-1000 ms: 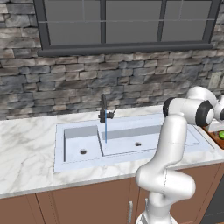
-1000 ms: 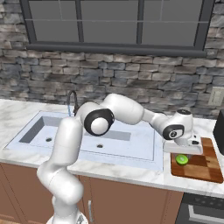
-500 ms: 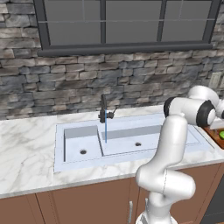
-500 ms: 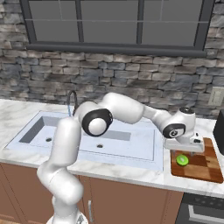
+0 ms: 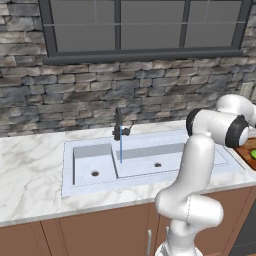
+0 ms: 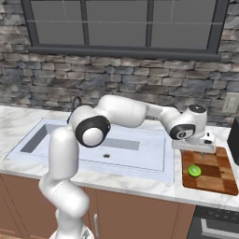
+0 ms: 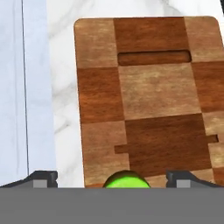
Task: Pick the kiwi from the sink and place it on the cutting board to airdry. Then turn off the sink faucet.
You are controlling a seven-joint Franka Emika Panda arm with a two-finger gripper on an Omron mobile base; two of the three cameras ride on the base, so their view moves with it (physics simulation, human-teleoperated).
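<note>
Kiwi [image 6: 194, 171] lies on the cutting board [image 6: 219, 173], released. Pincer [image 6: 194, 150] above it, jaws wide apart, empty. Outstanding: faucet [image 5: 119, 127] runs into the sink [image 5: 150, 175]; lever untouched.

The arm is built of smooth, glossy white rounded segments, thick and tube-like, swelling into bulbous housings at each joint. The joints are marked by dark, nearly black rings and round dark end caps, 1 large cap seen plainly on the shoulder housing and a smaller one on the wrist housing. A white, rounded pedestal segment is seen at the bottom of the arm. The gripper [image 6: 201, 150] is carried on a flat, pale grey-white block under the wrist, and its 2 fingertips [image 7: 43, 179] are shown as small, dark grey, squared pieces.
</note>
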